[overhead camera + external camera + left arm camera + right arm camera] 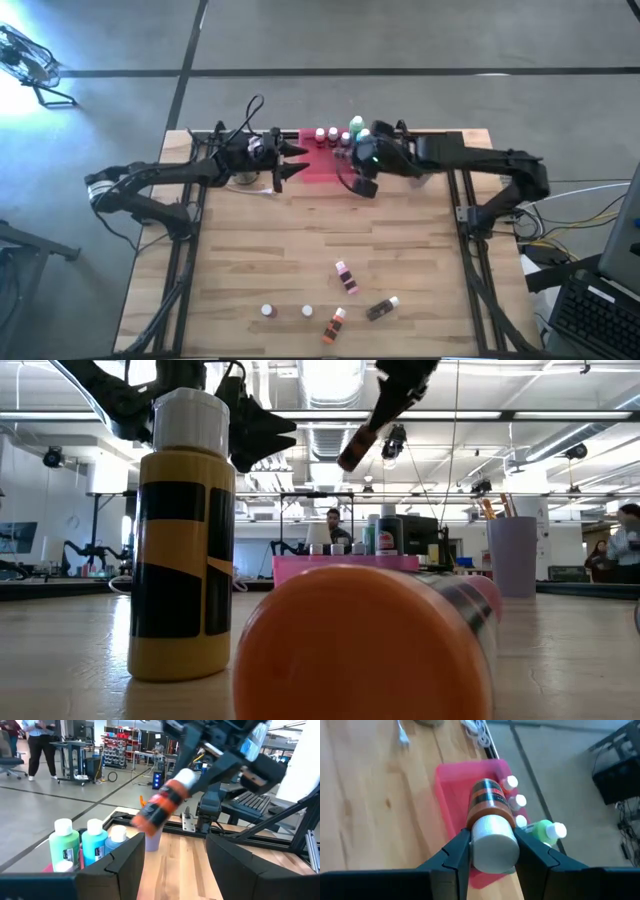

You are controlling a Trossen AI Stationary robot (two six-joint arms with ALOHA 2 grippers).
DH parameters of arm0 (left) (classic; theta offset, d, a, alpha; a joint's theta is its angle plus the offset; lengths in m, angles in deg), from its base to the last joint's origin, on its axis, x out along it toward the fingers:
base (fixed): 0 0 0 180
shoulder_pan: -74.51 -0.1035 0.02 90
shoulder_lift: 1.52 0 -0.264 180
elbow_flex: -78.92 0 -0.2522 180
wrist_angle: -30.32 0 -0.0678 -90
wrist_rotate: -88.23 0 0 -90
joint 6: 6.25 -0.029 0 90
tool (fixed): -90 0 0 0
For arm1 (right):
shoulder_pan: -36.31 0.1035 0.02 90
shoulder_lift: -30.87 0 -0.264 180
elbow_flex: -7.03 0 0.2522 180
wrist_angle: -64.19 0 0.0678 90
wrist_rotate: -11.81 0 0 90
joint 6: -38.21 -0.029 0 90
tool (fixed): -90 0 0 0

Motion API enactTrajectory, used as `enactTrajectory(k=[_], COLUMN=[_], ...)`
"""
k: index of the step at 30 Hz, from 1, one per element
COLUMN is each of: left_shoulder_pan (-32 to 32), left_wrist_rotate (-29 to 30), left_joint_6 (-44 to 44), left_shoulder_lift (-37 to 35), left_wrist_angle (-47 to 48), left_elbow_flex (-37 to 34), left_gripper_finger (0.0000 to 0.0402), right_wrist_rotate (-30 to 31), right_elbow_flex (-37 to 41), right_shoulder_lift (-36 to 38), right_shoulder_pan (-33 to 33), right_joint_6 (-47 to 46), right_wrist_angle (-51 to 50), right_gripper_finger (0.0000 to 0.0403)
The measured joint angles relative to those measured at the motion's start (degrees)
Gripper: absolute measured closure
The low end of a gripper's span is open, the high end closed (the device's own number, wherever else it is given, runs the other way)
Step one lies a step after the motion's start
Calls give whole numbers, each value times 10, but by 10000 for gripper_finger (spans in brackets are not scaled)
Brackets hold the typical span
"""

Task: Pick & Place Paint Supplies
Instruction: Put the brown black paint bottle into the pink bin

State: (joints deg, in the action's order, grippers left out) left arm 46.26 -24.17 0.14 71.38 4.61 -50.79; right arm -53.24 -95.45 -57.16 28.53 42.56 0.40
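Note:
My right gripper (492, 842) is shut on a brown, orange-banded bottle (487, 800) with a white cap, held above the pink tray (451, 785). Small white-capped bottles (326, 133) and a green bottle (356, 126) stand in the tray's far part; the left wrist view shows a green bottle (65, 846) and a blue one (94, 843) upright. My left gripper (298, 162) is open with nothing between its fingers, level, at the tray's left side, pointing toward the held bottle (162, 807). Several small bottles (346, 277) stand or lie on the table near its front edge. My right gripper pinches the bottle's white cap end (492, 851) between its two fingers, one on each side. The fingers slant down from the table's right side, and the bottle runs on past them along their line. The bottle is lifted clear and tilted, its base (350, 458) lowest, above the tray.
Close to the low camera a yellow, black-labelled bottle (180, 540) stands upright and an orange bottle (370, 650) lies on its side. A lilac cup (513, 555) with brushes stands at the back right. A white cord (477, 735) lies to the left of the tray. Bare wood (300, 230) spans the table's middle.

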Motion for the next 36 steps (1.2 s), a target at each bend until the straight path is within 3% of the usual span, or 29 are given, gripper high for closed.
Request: enactTrajectory(k=[11,21,27,36], left_shoulder_pan=[0,6,6,6], left_wrist_rotate=[0,-69,-70,-70], left_joint_6=[16,-53,-66,-66], left_shoulder_lift=[0,-52,-61,-62], left_wrist_angle=[-17,3,14,17], left_elbow_flex=[0,-2,-2,-2], left_gripper_finger=[187,187,187,186], right_wrist_rotate=[-87,-136,-193,-194], right_elbow_flex=[-209,-353,-397,-407], right_shoulder_lift=[-182,-298,-353,-402], right_shoulder_pan=[-95,-151,-175,-186], right_joint_6=[86,142,154,184], right_wrist_angle=[-136,-243,-281,-299], right_gripper_finger=[290,289,290,290])
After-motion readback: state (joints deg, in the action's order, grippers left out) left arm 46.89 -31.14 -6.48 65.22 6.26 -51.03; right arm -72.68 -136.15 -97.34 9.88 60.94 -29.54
